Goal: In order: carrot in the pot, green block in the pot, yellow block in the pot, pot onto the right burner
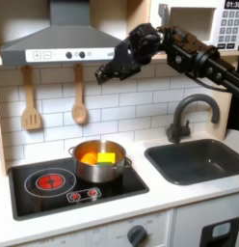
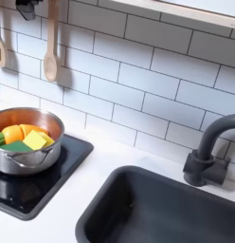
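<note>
The shiny steel pot (image 1: pixel 100 175) (image 2: pixel 21 162) stands on the right burner of the black stovetop (image 1: pixel 39 195) in the first exterior view. Inside it lie the orange carrot (image 1: pixel 88 154) (image 2: pixel 14 133), the yellow block (image 1: pixel 107 157) (image 2: pixel 36 140) and the green block (image 2: pixel 16 148), packed close together. My gripper (image 1: pixel 106 73) hangs high above the pot, just under the range hood, its fingers pointing down and to the first exterior view's left. It holds nothing that I can see, and the fingers are too dark and blurred to tell apart.
A red-ringed burner (image 1: pixel 52 179) lies left of the pot in the first exterior view. The dark sink (image 1: pixel 194 160) (image 2: pixel 157 209) and faucet (image 1: pixel 189 111) (image 2: pixel 210 152) lie to the right in both exterior views. Wooden utensils (image 1: pixel 79 104) (image 2: pixel 51 55) hang on the tiled wall. A microwave (image 1: pixel 225 24) sits behind the arm.
</note>
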